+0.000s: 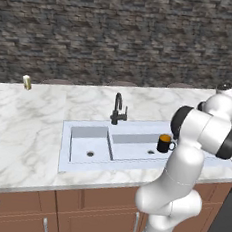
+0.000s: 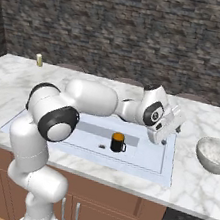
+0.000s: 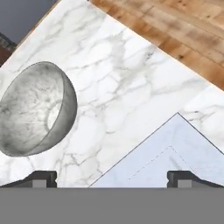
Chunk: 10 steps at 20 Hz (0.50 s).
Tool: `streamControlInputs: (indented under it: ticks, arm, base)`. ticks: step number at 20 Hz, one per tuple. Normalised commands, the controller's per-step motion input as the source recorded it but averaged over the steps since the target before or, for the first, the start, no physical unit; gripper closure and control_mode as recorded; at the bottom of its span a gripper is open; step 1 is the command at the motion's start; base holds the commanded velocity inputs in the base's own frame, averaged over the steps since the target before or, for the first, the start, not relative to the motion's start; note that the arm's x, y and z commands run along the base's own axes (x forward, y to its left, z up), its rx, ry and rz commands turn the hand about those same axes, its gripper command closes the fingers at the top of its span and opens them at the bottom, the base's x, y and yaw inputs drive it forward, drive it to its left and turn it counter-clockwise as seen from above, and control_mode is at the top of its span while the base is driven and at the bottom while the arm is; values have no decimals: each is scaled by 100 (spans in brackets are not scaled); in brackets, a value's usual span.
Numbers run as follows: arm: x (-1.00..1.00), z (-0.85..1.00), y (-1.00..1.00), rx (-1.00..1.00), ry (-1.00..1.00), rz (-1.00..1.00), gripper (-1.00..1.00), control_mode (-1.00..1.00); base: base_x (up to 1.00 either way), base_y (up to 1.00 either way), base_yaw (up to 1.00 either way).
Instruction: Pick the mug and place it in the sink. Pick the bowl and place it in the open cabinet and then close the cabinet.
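Right base view shows the mug (image 2: 118,143) standing upright in the larger basin of the sink (image 2: 166,167), so the first part of the task looks done. The gripper (image 2: 171,126) hangs above the sink's right edge, jaws spread wide and holding nothing. The bowl (image 2: 216,154) sits untouched on the worktop (image 2: 190,189) to the right of the sink. Moving the bowl and shutting the cabinet remain.

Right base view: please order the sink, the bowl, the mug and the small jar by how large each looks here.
1. sink
2. bowl
3. mug
4. jar, smallest as seen, but it stands farthest from the camera, so its rank against the mug is unsure.
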Motion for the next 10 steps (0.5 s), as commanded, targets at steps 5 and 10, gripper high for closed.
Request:
streamControlInputs:
  ticks: [5,10]
  arm:
    - [0,0,-2,-3,-39,-40,-100,-100]
    - [0,0,-20,0,-17,-30,-100,-100]
  base:
    - [0,0,0]
    - [0,0,0]
